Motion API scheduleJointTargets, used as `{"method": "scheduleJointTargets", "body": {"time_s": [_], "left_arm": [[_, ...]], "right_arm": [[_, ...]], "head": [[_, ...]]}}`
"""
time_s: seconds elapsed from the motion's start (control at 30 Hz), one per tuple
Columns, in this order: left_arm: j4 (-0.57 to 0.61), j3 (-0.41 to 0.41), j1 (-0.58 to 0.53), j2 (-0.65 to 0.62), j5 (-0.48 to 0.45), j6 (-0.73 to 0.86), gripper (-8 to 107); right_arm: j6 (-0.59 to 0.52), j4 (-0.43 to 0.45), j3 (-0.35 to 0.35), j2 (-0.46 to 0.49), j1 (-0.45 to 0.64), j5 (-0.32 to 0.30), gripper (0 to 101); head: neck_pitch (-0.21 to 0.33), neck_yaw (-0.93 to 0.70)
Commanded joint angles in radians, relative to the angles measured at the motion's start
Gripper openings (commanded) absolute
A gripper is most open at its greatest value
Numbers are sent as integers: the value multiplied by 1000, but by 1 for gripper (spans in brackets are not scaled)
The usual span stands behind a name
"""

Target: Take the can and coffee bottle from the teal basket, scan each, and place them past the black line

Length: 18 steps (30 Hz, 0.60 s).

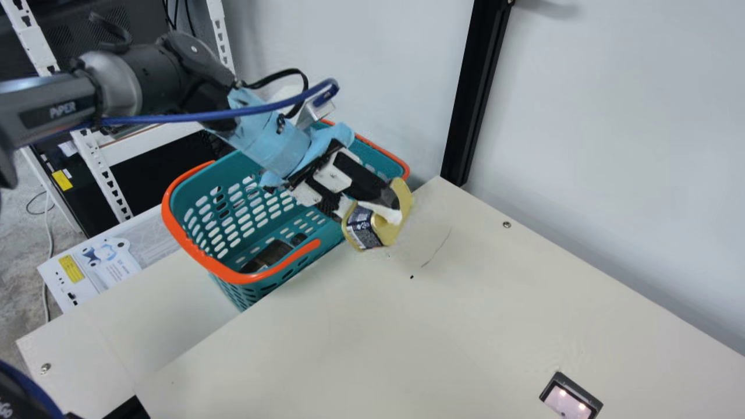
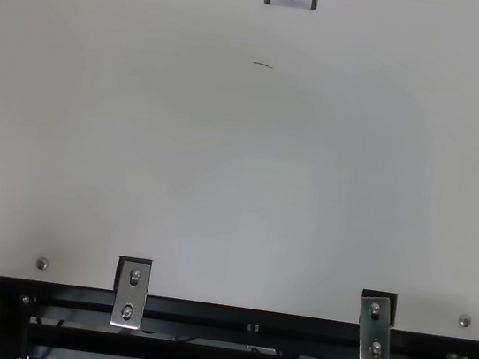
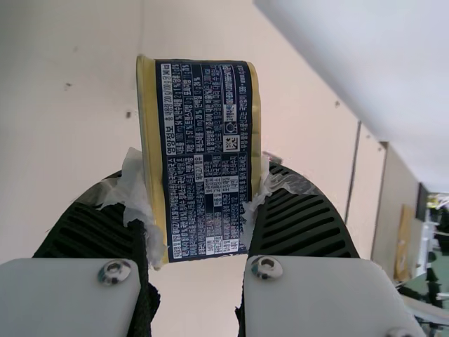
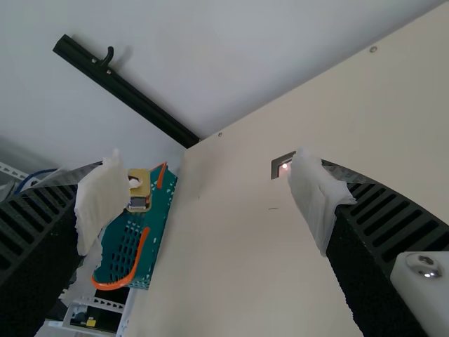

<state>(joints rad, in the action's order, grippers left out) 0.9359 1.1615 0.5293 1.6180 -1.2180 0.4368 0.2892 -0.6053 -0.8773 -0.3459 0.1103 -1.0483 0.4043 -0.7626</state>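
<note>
Main view has the can (image 1: pixel 362 228) pinched in the left gripper (image 1: pixel 372 210), above the tabletop (image 1: pixel 372 326) beside the teal basket (image 1: pixel 230 272). What looks like the scanner (image 1: pixel 567 402) lies well off, toward that view's lower right. The right gripper (image 4: pixel 203 200) is spread.

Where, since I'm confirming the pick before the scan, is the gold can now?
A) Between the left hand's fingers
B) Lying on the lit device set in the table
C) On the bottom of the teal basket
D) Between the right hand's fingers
A: the left wrist view shows the gold can pinched between the ribbed fingers of the left hand.
</note>
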Motion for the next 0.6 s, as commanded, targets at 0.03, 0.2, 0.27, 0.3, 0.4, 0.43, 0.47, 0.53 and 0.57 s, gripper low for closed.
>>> {"method": "scheduleJointTargets", "body": {"time_s": [0.03,0.2,0.27,0.3,0.4,0.43,0.47,0.53,0.57], "left_arm": [[96,-76,-5,-39,-2,35,10],[219,-176,-24,-107,-2,78,10],[263,-205,-33,-134,-2,85,10],[283,-218,-38,-147,-2,87,10],[334,-247,-56,-186,-2,79,10],[349,-254,-63,-197,-2,72,10],[364,-261,-72,-209,-2,63,10],[390,-270,-93,-231,-2,36,10],[403,-277,-105,-241,-2,24,10]], "right_arm": [[0,0,0,0,0,0,101],[0,0,0,0,0,0,101],[0,0,0,0,0,0,101],[0,0,0,0,0,0,101],[0,0,0,0,0,0,101],[0,0,0,0,0,0,101],[0,0,0,0,0,0,101],[0,0,0,0,0,0,101],[0,0,0,0,0,0,101]], "head": [[32,-20],[32,-20],[32,-20],[32,-20],[32,-20],[32,-20],[32,-20],[32,-20],[32,-20]]}}
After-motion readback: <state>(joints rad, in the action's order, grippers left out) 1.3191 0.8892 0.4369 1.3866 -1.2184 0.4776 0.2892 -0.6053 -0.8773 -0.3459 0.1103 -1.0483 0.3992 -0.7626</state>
